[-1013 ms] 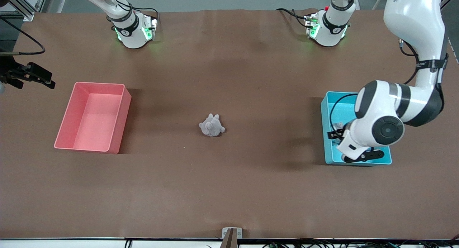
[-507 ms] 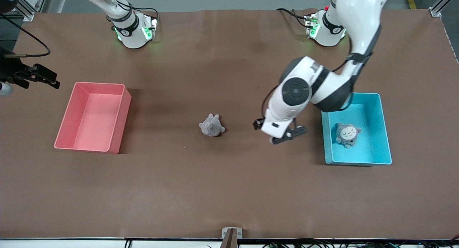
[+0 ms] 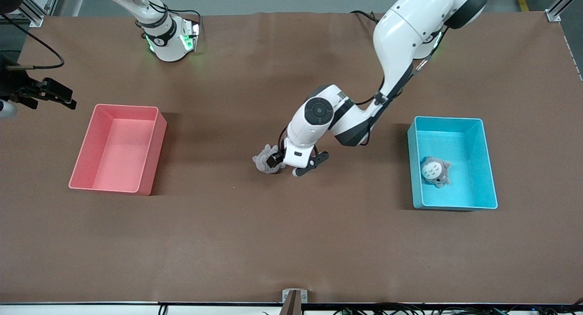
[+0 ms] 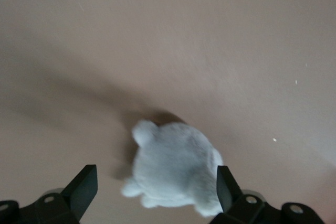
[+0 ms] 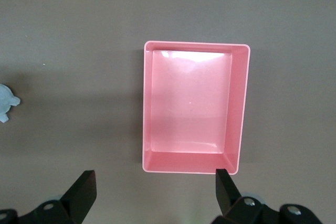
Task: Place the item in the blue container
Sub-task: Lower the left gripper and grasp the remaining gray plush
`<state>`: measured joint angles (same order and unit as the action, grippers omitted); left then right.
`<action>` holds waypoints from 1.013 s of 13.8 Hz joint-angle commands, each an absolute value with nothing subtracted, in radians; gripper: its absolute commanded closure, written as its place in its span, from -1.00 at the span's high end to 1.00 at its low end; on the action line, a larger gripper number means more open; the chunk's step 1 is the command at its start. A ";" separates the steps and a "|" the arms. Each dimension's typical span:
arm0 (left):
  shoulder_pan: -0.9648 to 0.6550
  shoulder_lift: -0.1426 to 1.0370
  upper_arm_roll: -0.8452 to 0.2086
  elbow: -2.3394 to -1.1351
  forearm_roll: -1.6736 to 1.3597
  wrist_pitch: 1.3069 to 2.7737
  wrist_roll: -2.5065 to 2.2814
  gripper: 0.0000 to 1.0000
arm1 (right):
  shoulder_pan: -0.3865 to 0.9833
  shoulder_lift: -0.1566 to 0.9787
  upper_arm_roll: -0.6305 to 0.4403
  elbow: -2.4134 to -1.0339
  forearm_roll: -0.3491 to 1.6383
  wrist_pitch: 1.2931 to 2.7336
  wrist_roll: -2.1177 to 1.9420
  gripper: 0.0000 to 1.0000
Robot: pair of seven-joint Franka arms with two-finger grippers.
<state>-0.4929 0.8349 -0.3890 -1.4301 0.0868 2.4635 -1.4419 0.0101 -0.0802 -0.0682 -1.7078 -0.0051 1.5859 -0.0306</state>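
Observation:
A small grey plush [image 3: 264, 160] lies on the brown table at mid-table. My left gripper [image 3: 310, 164] hangs over it, open. In the left wrist view the plush [image 4: 176, 169] shows between the two spread fingers [image 4: 84, 187] of the left gripper [image 4: 156, 192], with nothing gripped. The blue container [image 3: 455, 119] stands toward the left arm's end and holds a grey owl-faced plush [image 3: 435, 171]. My right gripper [image 3: 57, 96] waits, open, in the air at the right arm's end, close to the pink bin.
An empty pink bin [image 3: 127, 107] sits toward the right arm's end. In the right wrist view the pink bin [image 5: 189, 108] lies under the right gripper [image 5: 155, 195], and the grey plush [image 5: 6, 103] peeks in at the edge. A bracket [image 3: 294, 297] marks the table's near edge.
The left arm swung away from over the blue container, across the table, to the grey plush at mid-table. The owl plush came into view in the container. The right gripper barely moved.

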 commanded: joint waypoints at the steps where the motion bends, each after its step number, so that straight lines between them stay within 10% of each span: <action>1: -0.541 0.893 -0.379 -1.368 0.071 2.512 -1.522 1.00 | -0.005 -0.121 -0.063 -1.750 0.011 1.606 -0.060 1.00; 8: -0.584 0.950 -0.353 -1.365 0.077 2.606 -1.566 0.88 | -0.011 -0.127 -0.063 -1.750 0.011 1.637 -0.080 1.00; 14: -0.600 0.943 -0.304 -1.368 0.086 2.603 -1.562 -0.55 | -0.009 -0.127 -0.063 -1.750 0.011 1.628 -0.078 1.00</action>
<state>-0.5836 0.9422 -0.3382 -1.3807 0.0868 2.6001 -1.5566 0.0083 -0.0927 -0.0726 -1.7136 -0.0051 1.6192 -0.0653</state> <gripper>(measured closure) 0.419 0.000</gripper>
